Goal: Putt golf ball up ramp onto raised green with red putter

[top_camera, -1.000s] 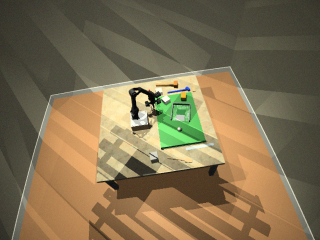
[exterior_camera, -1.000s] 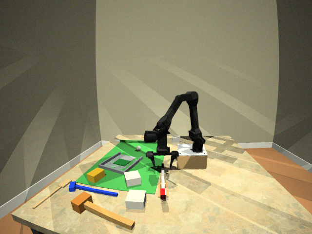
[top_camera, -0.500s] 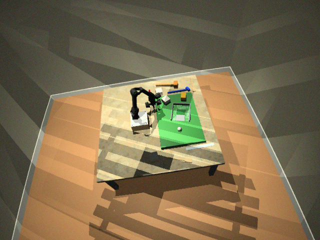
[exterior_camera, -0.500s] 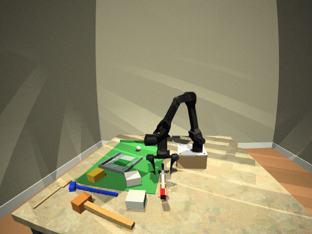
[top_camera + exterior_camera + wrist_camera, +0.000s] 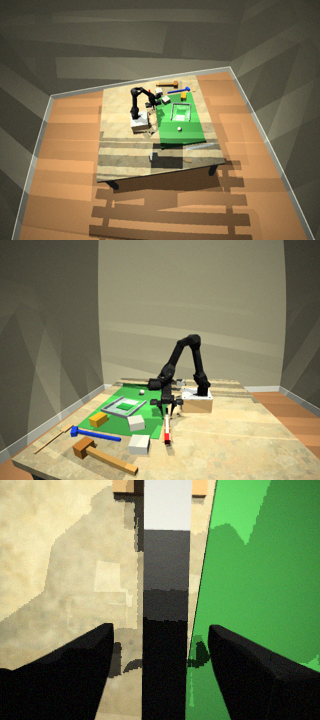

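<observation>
The red putter [image 5: 167, 426] [image 5: 166, 565] [image 5: 149, 90] lies flat on the table beside the green mat [image 5: 116, 425] [image 5: 180, 138] [image 5: 250, 580], its red head [image 5: 167, 441] on a small wooden block. My gripper [image 5: 167, 416] [image 5: 161, 633] [image 5: 153, 105] is down over the far end of the shaft, half open. One finger stands on each side of the shaft, with a gap on both sides. The white golf ball [image 5: 179, 128] [image 5: 141, 391] rests on the mat. The raised green [image 5: 124, 406] [image 5: 181, 112] sits inside a grey frame [image 5: 111, 411].
On the near end of the table lie a blue hammer [image 5: 99, 435] [image 5: 177, 90] and a wooden mallet [image 5: 108, 459] [image 5: 167, 83]. There are also two white blocks [image 5: 136, 422] [image 5: 139, 444], a yellow block [image 5: 98, 419] [image 5: 183, 96] and a thin stick [image 5: 50, 438]. The arm's base box [image 5: 196, 405] is to the right.
</observation>
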Controlling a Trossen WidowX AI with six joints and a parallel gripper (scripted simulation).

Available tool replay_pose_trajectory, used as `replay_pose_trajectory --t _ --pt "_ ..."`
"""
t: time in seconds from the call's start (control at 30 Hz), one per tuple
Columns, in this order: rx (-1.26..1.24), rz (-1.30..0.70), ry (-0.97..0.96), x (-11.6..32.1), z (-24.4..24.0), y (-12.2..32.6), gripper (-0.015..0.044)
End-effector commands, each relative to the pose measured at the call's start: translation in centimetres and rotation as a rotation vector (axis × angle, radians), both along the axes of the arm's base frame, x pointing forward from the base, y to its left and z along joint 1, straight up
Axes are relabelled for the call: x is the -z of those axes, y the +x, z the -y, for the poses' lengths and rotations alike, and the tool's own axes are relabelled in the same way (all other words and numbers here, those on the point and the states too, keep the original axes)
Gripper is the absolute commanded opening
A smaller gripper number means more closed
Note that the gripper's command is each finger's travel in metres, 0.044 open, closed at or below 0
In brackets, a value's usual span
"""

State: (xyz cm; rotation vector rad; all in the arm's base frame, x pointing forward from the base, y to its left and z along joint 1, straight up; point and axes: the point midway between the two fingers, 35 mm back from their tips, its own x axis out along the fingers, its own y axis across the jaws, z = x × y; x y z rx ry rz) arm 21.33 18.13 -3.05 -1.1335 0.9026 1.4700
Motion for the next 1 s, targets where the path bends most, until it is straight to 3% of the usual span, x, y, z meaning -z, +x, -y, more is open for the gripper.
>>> replay_pose_trajectory --t 0.0,0.1,0.3,0.83,0.97 --pt "0.0 -0.001 -0.001 0.0 0.0 0.0 0.0125" --pt "0.0 -0.001 -0.001 0.0 0.0 0.0 0.0046" --pt "0.0 -0.001 -0.001 -0.1 0.0 0.0 0.0" --pt "0.0 0.0 0.0 -9.6 0.1 -0.1 0.0" --pt "0.007 0.005 -0.007 -9.3 0.2 0.0 0.0"
